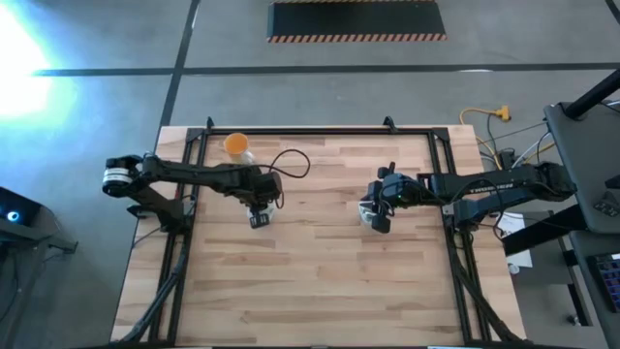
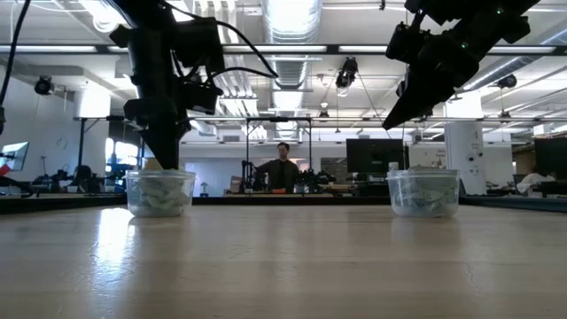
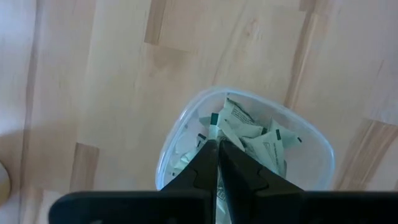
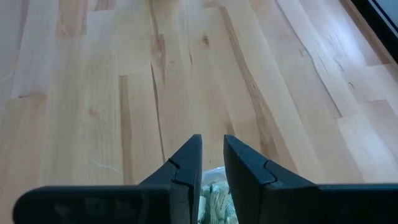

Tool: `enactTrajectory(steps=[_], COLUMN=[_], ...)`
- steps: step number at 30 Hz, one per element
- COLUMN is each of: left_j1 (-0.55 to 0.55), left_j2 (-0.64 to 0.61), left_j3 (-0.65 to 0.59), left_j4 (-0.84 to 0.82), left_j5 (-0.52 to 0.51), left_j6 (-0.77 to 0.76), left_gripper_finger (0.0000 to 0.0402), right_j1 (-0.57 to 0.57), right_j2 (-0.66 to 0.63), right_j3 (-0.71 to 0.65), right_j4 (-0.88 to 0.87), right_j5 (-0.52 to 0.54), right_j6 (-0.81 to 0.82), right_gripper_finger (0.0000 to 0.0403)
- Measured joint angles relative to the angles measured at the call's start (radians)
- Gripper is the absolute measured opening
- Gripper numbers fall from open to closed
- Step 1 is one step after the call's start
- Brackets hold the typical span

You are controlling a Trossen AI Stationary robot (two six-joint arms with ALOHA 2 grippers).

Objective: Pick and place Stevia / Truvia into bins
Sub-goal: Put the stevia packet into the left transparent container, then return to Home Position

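Observation:
Two clear bins stand on the wooden table, both holding pale green and white Stevia sachets. My left gripper point(image 3: 218, 144) reaches down into the left bin point(image 3: 177, 134) point(image 2: 160, 192) point(image 1: 260, 219), shut on a sachet among the pile point(image 3: 261, 140). My right gripper point(image 4: 212, 140) hangs nearly shut above the right bin point(image 2: 423, 192) point(image 1: 369, 212), touching nothing. In the right wrist view, that bin's sachets point(image 4: 216, 198) show between and below the fingers. In the low view, the right gripper point(image 2: 390, 120) slants well above the rim. My left gripper pinches one sachet between its two fingers, coming from above and pointing down into the left bin. A pale strip of the sachet point(image 3: 214, 127) sticks out past the fingertips and shows in the narrow gap. The sachet's lower end is still among the others in the bin.
An orange cup point(image 1: 237, 145) stands near the table's far edge, behind the left arm. A black cable point(image 1: 291, 160) loops over the table by the left arm. Bare wood point(image 1: 320, 281) lies between the bins and toward the near edge. A person point(image 2: 283, 168) stands in the room beyond.

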Motion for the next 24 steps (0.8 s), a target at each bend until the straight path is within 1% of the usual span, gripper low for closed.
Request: enactTrajectory(steps=[2, 4, 6, 12, 15, 18, 24], left_j1=[-0.001, -0.001, -0.001, -0.001, -0.001, -0.001, -0.001], left_j2=[0.004, 0.006, 0.006, 0.005, 0.001, -0.022, -0.104], left_j3=[0.0, 0.0, 0.0, 0.012, 0.032, 0.049, 0.057], left_j4=[0.002, 0.0, 0.001, -0.007, -0.044, -0.068, -0.055], left_j5=[0.0, 0.0, 0.0, -0.001, -0.002, -0.003, -0.004], left_j6=[0.0, 0.001, 0.001, 0.001, 0.001, 0.0, 0.001], left_gripper_finger=[0.0007, 0.0025, 0.005, 0.0143, 0.0174, 0.0189, 0.0192], right_j1=[0.0, 0.0, 0.0, 0.0, 0.0, 0.0, 0.0], right_j2=[0.0, 0.0, 0.0, 0.0, 0.0, 0.0, 0.0], right_j3=[0.0, -0.001, -0.001, -0.001, -0.001, -0.001, -0.002], right_j4=[0.001, 0.001, 0.0, 0.0, 0.0, 0.001, 0.022], right_j5=[0.0, 0.0, 0.0, 0.0, 0.0, 0.0, 0.0], right_j6=[0.0, 0.0, 0.0, 0.0, 0.0, 0.0, -0.032], right_gripper_finger=[0.0057, 0.0057, 0.0057, 0.0057, 0.0057, 0.0057, 0.0057])
